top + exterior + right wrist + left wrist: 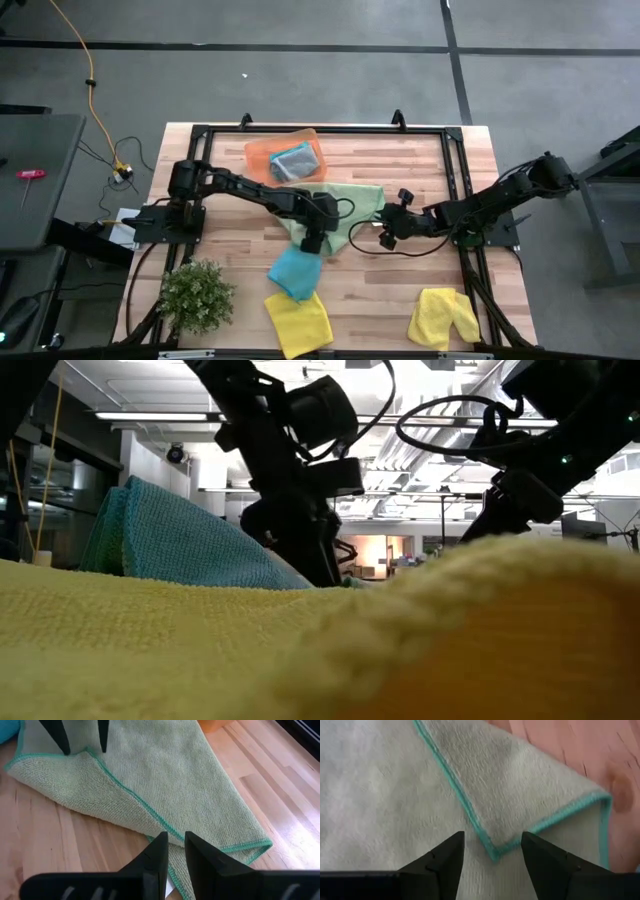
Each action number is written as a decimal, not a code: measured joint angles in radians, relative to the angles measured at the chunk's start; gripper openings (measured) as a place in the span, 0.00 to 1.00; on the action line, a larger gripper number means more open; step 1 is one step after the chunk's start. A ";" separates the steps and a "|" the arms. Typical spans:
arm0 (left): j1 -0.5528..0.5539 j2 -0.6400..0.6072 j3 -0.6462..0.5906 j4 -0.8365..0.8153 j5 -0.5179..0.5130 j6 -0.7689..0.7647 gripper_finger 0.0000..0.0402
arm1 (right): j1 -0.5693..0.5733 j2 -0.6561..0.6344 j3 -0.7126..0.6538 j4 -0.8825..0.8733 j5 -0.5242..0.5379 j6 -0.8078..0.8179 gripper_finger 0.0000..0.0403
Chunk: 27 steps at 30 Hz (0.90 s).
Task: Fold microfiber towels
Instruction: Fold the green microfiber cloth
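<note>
My left pincer [313, 240] hangs over the middle of the tabletop [400, 290], fingers spread apart above a turned-over corner of the green towel [345, 215]; nothing is between them. My right pincer [386, 235] sits just right of that towel, low by its edge, fingers nearly together and gripping nothing.

The green towel lies at mid-table with one flap laid across itself, teal hem running diagonally, so I judge its first fold is down but loose and uneven; it needs at least one more fold and some squaring up.

What looks finished: one folded grey-blue towel [292, 160] sitting in the orange tray [258, 155] at the far edge.

What is left: a blue towel [294, 272] lying crumpled just nearer than my left pincer, a yellow towel [298, 322] beyond it at the near edge, and another yellow towel [443, 318] at the near right, rumpled. None of those three is folded. I put the job well short of half done.
</note>
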 joint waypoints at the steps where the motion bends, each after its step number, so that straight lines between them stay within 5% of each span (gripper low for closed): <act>1: 0.000 0.000 0.000 -0.005 0.002 -0.006 0.46 | 0.000 0.000 0.000 -0.001 -0.001 0.000 0.14; 9: 0.004 0.015 0.001 -0.025 0.122 -0.022 0.46 | 0.000 0.000 0.000 -0.003 -0.003 0.000 0.14; 20: 0.003 0.018 0.000 -0.003 0.049 0.026 0.45 | 0.000 0.000 0.000 -0.007 -0.002 0.000 0.14; 27: 0.003 0.018 0.000 -0.001 0.001 0.042 0.28 | 0.000 0.000 0.000 -0.007 -0.002 0.007 0.14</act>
